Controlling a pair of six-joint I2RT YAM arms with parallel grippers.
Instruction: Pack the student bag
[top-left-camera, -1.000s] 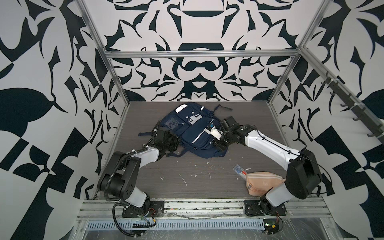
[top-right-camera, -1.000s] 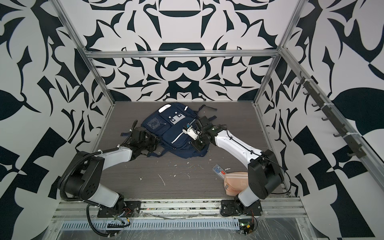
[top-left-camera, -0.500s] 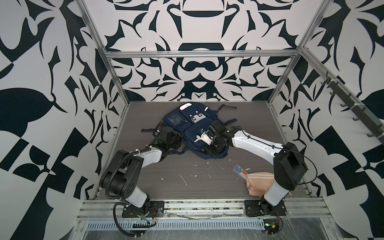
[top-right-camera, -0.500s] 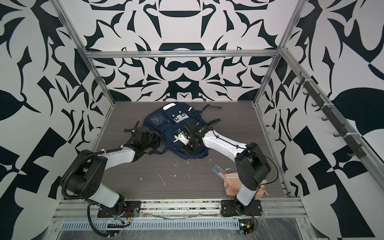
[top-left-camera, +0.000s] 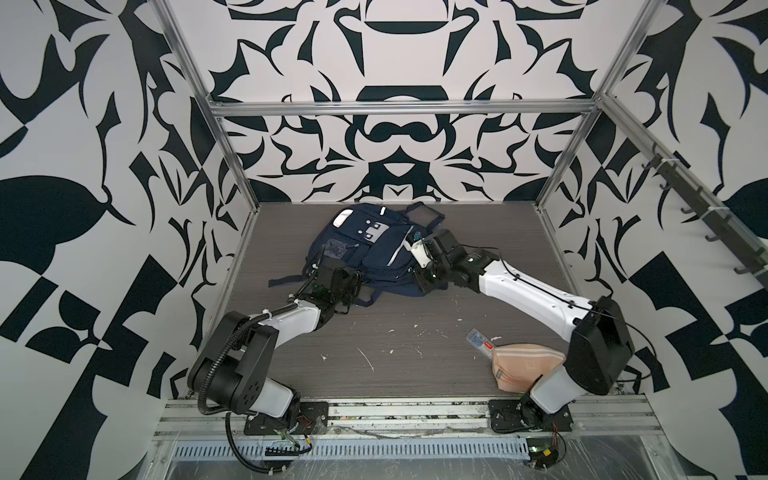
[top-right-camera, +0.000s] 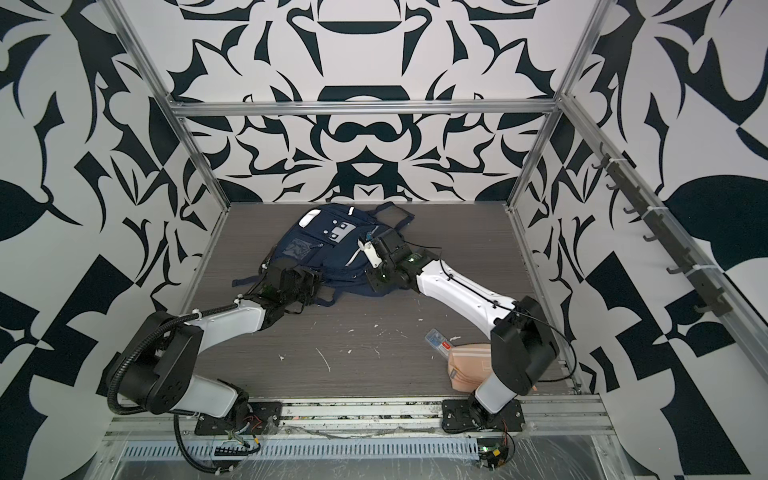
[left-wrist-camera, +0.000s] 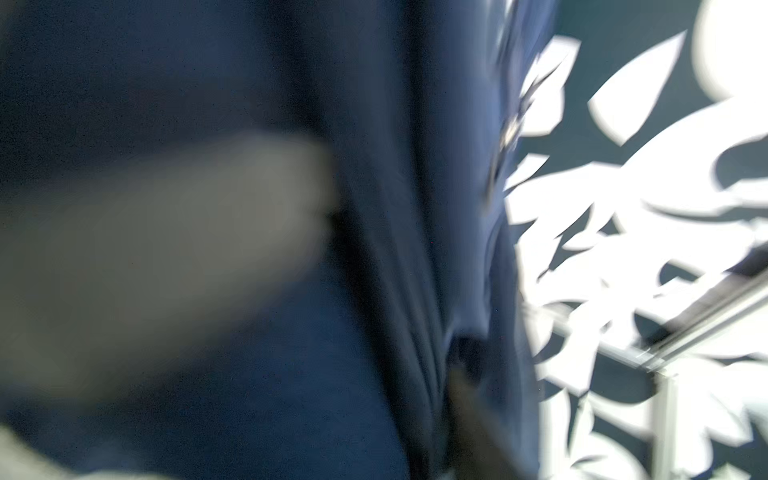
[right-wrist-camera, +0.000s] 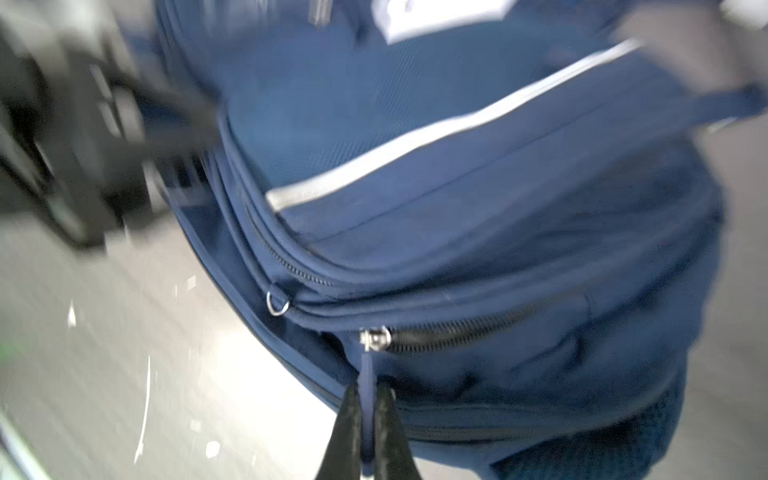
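Grey table (top-left-camera: 436, 370), student bag (top-left-camera: 374, 253), pink pouch (top-left-camera: 523, 363), clear packet (top-left-camera: 479, 340)

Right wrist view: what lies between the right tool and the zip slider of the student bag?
The navy pull tab of the zip slider on the student bag; the right tool is shut on it. The right wrist view shows this.

Nothing legible is showing here: the bag (top-left-camera: 374, 253) patch (top-left-camera: 375, 230) is reading as blank grey, and at five o'clock the packet (top-left-camera: 478, 337) label (top-left-camera: 489, 343) is looking too small.
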